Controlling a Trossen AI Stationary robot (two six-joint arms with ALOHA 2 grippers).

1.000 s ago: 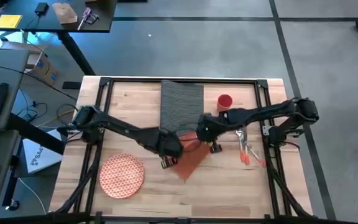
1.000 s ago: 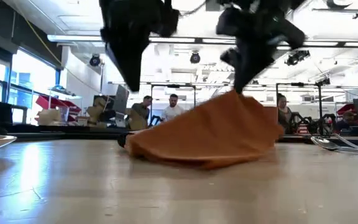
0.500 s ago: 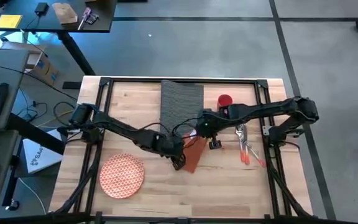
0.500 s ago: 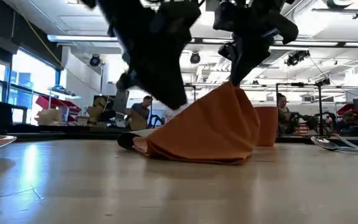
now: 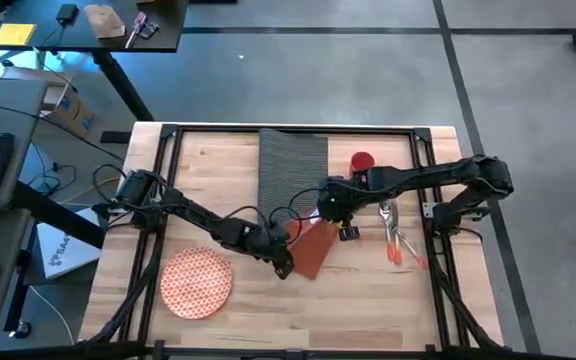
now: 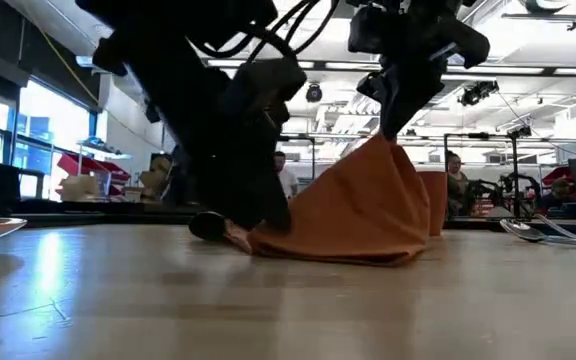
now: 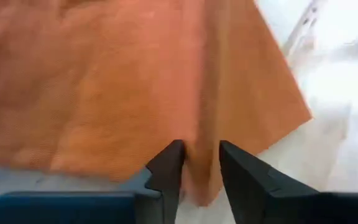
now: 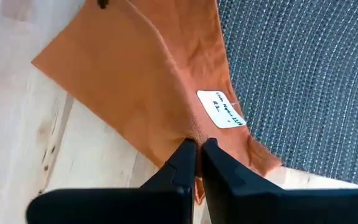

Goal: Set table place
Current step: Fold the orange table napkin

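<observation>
Soft orange napkin [image 5: 311, 250], tented on the pale wood table [image 5: 368, 290].
Right hand pinches a fold; left hand is open around another (opposite edges).

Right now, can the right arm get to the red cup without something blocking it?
Probably not at once. The right end effector is shut on the orange napkin, with the left end effector open around a fold. The red cup stands just behind the right arm with nothing between, once it lets go.

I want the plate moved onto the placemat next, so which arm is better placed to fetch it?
Left, probably. The plate lies on the left arm's side, close to the left gripper. The right gripper is farther away. The right is pinching the napkin; the left is open around a fold of it.
</observation>
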